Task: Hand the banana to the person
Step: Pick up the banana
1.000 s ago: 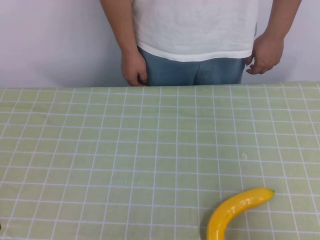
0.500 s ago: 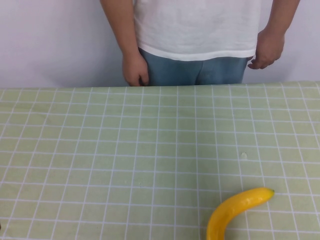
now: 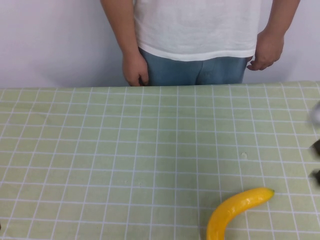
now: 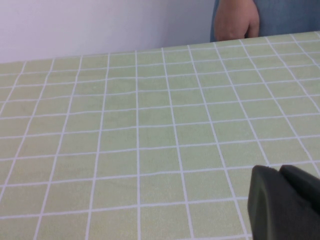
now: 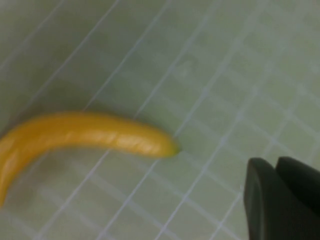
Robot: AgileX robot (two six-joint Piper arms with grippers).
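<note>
**Right arm arrives beside the banana**

The banana (image 3: 235, 212) lies untouched at the bench's near edge, right of centre, green tip toward the right edge. New since half a second ago: the right gripper (image 3: 316, 160) has come in at the right edge, near the tip but apart; probably the reach is starting. Its jaws are closed. The left gripper (image 4: 285, 205) sits near the near-left corner, jaws closed. The person (image 3: 197, 35) waits behind the far edge, hands down; the cloth (image 3: 125, 150) between is bare.
</note>
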